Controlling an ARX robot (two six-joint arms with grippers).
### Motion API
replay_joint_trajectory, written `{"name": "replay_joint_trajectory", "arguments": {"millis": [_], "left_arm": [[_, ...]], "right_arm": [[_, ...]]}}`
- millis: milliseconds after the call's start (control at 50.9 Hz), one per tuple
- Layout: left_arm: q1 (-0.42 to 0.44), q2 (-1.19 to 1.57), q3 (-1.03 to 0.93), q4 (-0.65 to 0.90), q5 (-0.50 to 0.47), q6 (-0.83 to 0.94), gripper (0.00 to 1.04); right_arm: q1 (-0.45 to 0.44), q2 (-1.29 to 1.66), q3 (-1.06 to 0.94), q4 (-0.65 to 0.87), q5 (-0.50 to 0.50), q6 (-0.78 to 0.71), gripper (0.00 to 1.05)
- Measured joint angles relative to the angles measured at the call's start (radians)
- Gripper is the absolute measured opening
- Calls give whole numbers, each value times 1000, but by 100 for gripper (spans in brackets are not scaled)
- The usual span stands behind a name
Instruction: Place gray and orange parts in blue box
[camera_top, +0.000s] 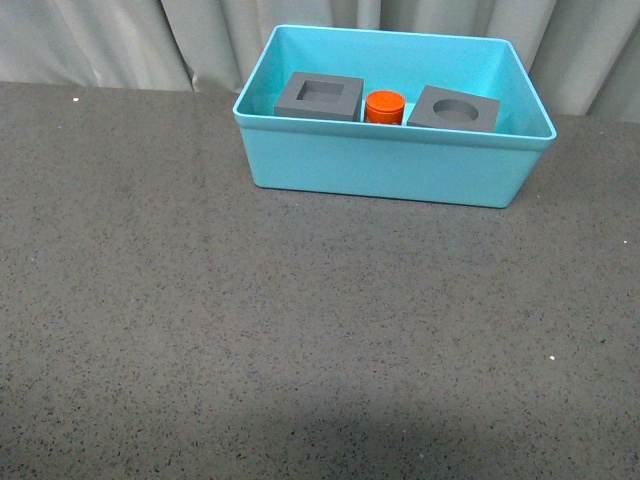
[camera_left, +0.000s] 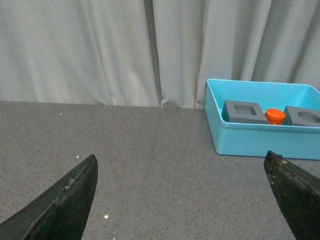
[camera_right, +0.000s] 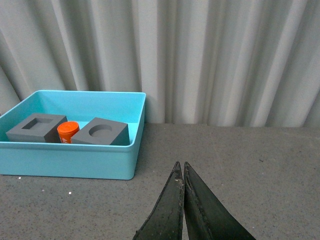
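The blue box (camera_top: 390, 165) stands at the back of the dark table, right of centre. Inside it lie a gray cube with a square recess (camera_top: 320, 96), an orange cylinder (camera_top: 384, 106) and a gray cube with a round recess (camera_top: 455, 109), side by side. The left wrist view shows the same box (camera_left: 260, 142) with the cubes (camera_left: 243, 111) and cylinder (camera_left: 275, 116); my left gripper (camera_left: 181, 165) is open over bare table, well short of it. My right gripper (camera_right: 180, 168) is shut on nothing, off to the side of the box (camera_right: 70, 160). Neither arm appears in the front view.
A pale curtain (camera_top: 200, 40) hangs along the table's far edge behind the box. The speckled dark tabletop (camera_top: 300, 330) spreads in front of the box and to its left.
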Motion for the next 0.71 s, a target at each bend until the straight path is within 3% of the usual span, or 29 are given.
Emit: {"name": "replay_joint_trajectory", "arguments": {"millis": [707], "left_arm": [[0, 0, 0, 0, 0, 0, 98]], "right_arm": [[-2, -293, 0, -281, -3, 2, 0]]}}
